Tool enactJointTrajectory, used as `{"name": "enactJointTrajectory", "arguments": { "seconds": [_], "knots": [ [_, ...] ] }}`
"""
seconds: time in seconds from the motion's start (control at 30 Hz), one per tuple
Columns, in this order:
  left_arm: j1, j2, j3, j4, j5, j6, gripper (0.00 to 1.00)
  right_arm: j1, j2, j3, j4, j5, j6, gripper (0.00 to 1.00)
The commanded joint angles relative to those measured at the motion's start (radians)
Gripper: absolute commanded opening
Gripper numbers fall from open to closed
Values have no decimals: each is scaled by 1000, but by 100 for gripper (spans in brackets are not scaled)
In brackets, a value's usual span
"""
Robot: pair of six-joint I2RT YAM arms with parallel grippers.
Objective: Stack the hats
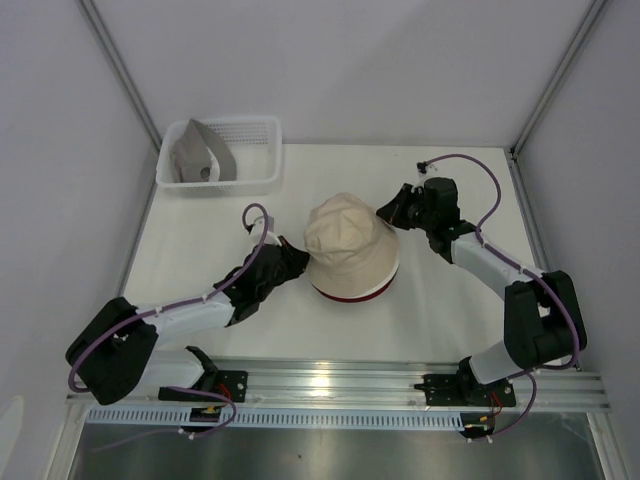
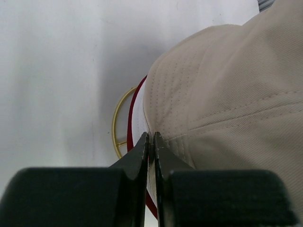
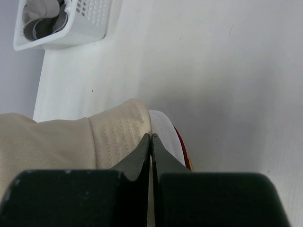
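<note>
Top view. Basket (image 1: 255, 127), white plastic mesh, sits at upper left of the frame at the back of the table (image 1: 190, 250). One thing in it: grey hat (image 1: 197, 156), crumpled, lying toward the basket's left end. The right part of the basket shows only mesh floor. Right wrist view has the same basket at its upper left corner, with grey fabric bunched inside.

Centre of frame: a pile of three hats on the table, well apart from the basket.
- Beige hat (image 1: 347, 245) on top, crown up, covering most of the pile.
- White hat (image 3: 163, 127) under it; only a strip of brim shows.
- Dark red hat (image 1: 350, 297) at the bottom; a thin arc of rim shows along the lower edge of the pile.

Left wrist view: a thin yellow loop (image 2: 115, 124) lies on the table just beside the red rim. Cannot tell what it belongs to.

Left gripper (image 1: 297, 262) is at the left side of the pile, its fingers pressed together on the edge of the beige brim.

Right gripper (image 1: 387, 212) is at the upper right of the pile, its fingers also pressed together. A pale strip of beige brim shows nipped between them in the right wrist view.

Both arms reach in from the bottom corners of the frame.
</note>
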Motion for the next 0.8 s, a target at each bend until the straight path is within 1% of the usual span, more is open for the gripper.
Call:
{"name": "enactJointTrajectory", "arguments": {
  "seconds": [0.0, 0.03, 0.07, 0.1, 0.13, 0.17, 0.2, 0.23, 0.27, 0.3, 0.33, 0.37, 0.4, 0.43, 0.47, 0.5, 0.53, 0.57, 0.6, 0.63, 0.67, 0.7, 0.73, 0.77],
  "knots": [
    [-11, -70, 29, -133, -53, 78, 19, -5, -52, 24, -28, 51, -47, 0],
    [-9, -91, 48, -151, -64, 95, 22, -5, -68, 27, -36, 60, -62, 0],
    [-5, -134, 59, -200, -83, 109, 31, -7, -75, 32, -47, 63, -70, 0],
    [1, -156, 89, -229, -94, 122, 37, -8, -82, 39, -74, 68, -78, 4],
    [9, -176, 120, -259, -105, 147, 43, -13, -86, 56, -93, 83, -85, 12],
    [38, -211, 155, -291, -116, 158, 50, -16, -103, 65, -108, 90, -107, 22],
    [59, -226, 190, -353, -126, 168, 59, -19, -111, 76, -131, 96, -116, 47],
    [85, -239, 222, -371, -119, 179, 64, -33, -121, 100, -169, 100, -125, 60],
    [153, -248, 238, -381, -108, 191, 69, -42, -131, 114, -188, 102, -133, 71],
    [191, -253, 255, -386, -99, 214, 80, -53, -153, 131, -223, 106, -142, 88],
    [227, -247, 328, -404, -79, 222, 84, -65, -167, 145, -236, 114, -147, 95],
    [300, -233, 359, -427, -70, 233, 89, -85, -181, 169, -243, 116, -153, 99],
    [335, -189, 396, -460, -62, 263, 99, -95, -210, 180, -257, 122, -171, 99],
    [365, -156, 515, -480, -58, 285, 100, -105, -226, 191, -268, 135, -179, 100],
    [423, -118, 564, -513, -53, 299, 99, -120, -239, 209, -274, 145, -190, 99],
    [452, -80, 613, -585, -50, 323, 100, -126, -264, 216, -289, 154, -208, 99],
    [475, -2, 688, -605, -50, 340, 100, -129, -275, 219, -292, 172, -211, 100],
    [519, 37, 754, -613, -50, 359, 100, -132, -289, 219, -294, 179, -214, 99],
    [541, 78, 790, -641, -56, 379, 100, -138, -296, 207, -280, 182, -214, 99],
    [561, 121, 857, -662, -62, 382, 100, -139, -312, 199, -268, 185, -211, 100],
    [605, 205, 890, -678, -62, 388, 99, -140, -316, 191, -257, 183, -210, 100],
    [632, 250, 949, -700, -55, 397, 100, -140, -318, 179, -242, 182, -211, 99],
    [652, 345, 1008, -702, -38, 411, 100, -142, -313, 174, -234, 186, -205, 100],
    [688, 396, 1045, -716, 6, 431, 99, -145, -310, 171, -228, 186, -204, 99]
  ]
}}
